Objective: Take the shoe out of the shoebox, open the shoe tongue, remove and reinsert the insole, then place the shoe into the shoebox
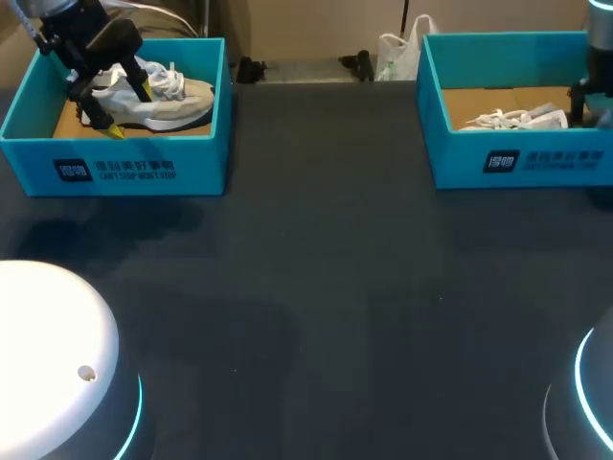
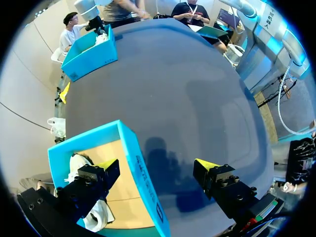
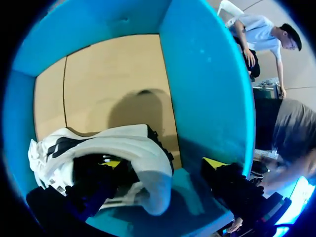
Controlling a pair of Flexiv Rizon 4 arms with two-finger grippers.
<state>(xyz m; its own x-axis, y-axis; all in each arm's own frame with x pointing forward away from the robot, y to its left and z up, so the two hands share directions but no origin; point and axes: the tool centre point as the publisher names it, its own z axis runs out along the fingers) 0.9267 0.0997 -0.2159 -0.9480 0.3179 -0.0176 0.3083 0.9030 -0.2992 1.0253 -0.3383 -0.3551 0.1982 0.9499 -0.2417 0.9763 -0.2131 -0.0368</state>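
Far left shoebox (image 1: 124,168) and far right shoebox (image 1: 536,158) each hold a white shoe (image 1: 180,99); apparently hardly any step remains. Both arms' jaws are released, grasping nothing.

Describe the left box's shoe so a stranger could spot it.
On the dark table, find the far-left blue shoebox. Its shoe is cream with a black sole, under the left arm's fingers; the other shoe lies in the right-hand box.

Dark print (image 1: 115,171) on front wall of left shoebox (image 1: 201,163); same on right shoebox (image 1: 460,158); partly legible.
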